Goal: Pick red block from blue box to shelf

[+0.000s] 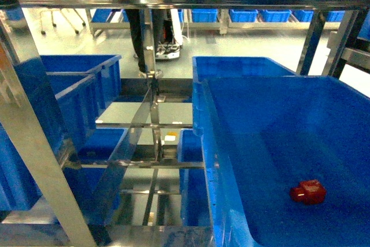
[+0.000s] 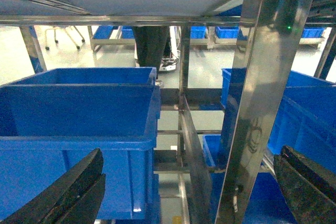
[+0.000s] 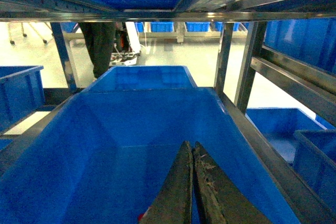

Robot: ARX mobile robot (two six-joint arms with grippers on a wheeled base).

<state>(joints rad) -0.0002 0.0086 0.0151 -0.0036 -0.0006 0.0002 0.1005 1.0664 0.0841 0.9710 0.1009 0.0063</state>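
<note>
The room is a wide hall with a pale, glossy floor (image 1: 104, 39); along its far side runs a row of blue crates (image 1: 248, 14) on low racks, well beyond both pincers. A person in dark trousers (image 1: 136, 33) stands out on that floor, seen through the rack.

The shelf (image 1: 151, 125) of bright stainless steel fills the near space: square posts, flat rails and a tier overhead that mirrors the blue below it. One slanted post (image 2: 257, 103) stands directly ahead of the left pincer, between its two fingers as the left wrist camera sees them.

The blue box (image 1: 277, 137) sits on the shelf, large, deep and smooth-walled, and lies straight ahead of and below the right pincer. A second blue crate (image 1: 243, 66) stands just behind it, farther from that pincer. Ahead and to the left of the left pincer stands a ribbed blue crate (image 2: 79, 114).

The left pincer (image 2: 189, 192) is spread wide, its dark fingers (image 2: 68, 192) at the two lower corners of the wrist view, with nothing between them. The right pincer (image 3: 192, 182) is drawn together, its fingers pressed side by side, grasping nothing.

The red block (image 1: 308, 191) rests on the floor of the blue box, apart from the walls; a red sliver (image 3: 140, 216) shows just left of the right pincer, low in the wrist view.
</note>
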